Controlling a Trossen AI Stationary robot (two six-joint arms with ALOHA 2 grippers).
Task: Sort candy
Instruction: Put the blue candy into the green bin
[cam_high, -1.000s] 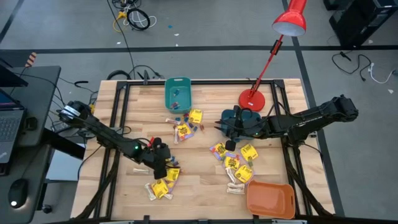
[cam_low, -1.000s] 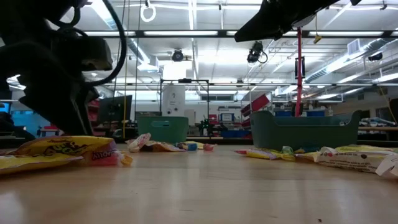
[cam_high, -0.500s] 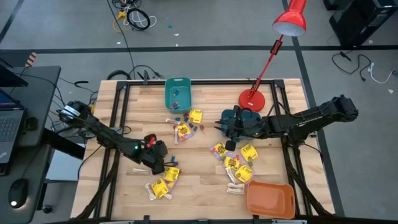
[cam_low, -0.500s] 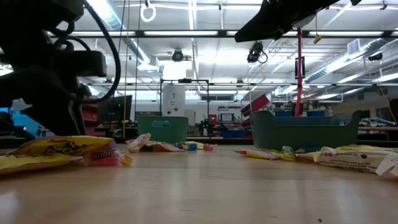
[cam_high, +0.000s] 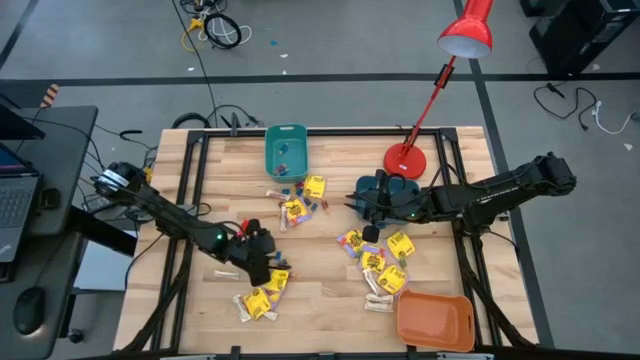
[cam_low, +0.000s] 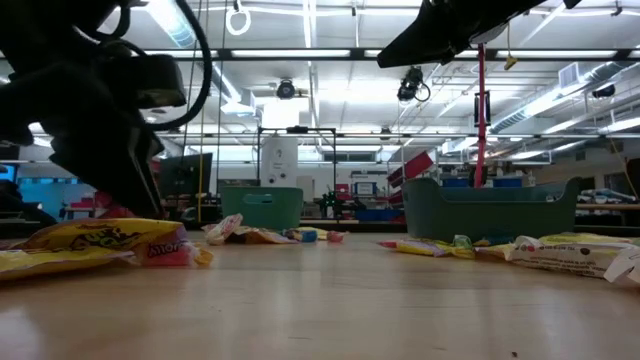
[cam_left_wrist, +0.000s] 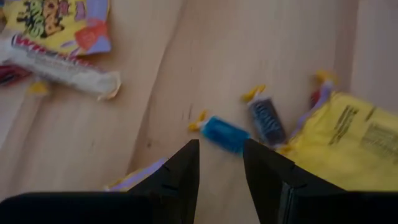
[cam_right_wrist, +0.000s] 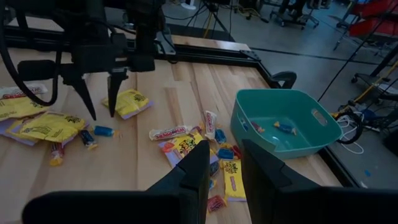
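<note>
Candy lies scattered on the wooden table (cam_high: 330, 300): yellow packets (cam_high: 262, 300), whitish sticks and tiny wrapped pieces. My left gripper (cam_high: 266, 268) points steeply down near the table's front left. It stands open just short of a small blue candy (cam_left_wrist: 222, 134), which lies flat on the wood beside a darker blue piece (cam_left_wrist: 267, 121) and a yellow packet (cam_left_wrist: 351, 137). Its fingers touch nothing. My right gripper (cam_high: 352, 207) hangs open and empty above the table's middle, facing a candy cluster (cam_right_wrist: 199, 143) and the teal bin (cam_right_wrist: 280, 121).
The teal bin (cam_high: 285, 152) stands at the far middle with a few pieces inside. An orange bin (cam_high: 435, 320) sits at the front right. A red lamp's base (cam_high: 405, 158) stands at the far right. More yellow packets (cam_high: 382, 265) lie right of centre.
</note>
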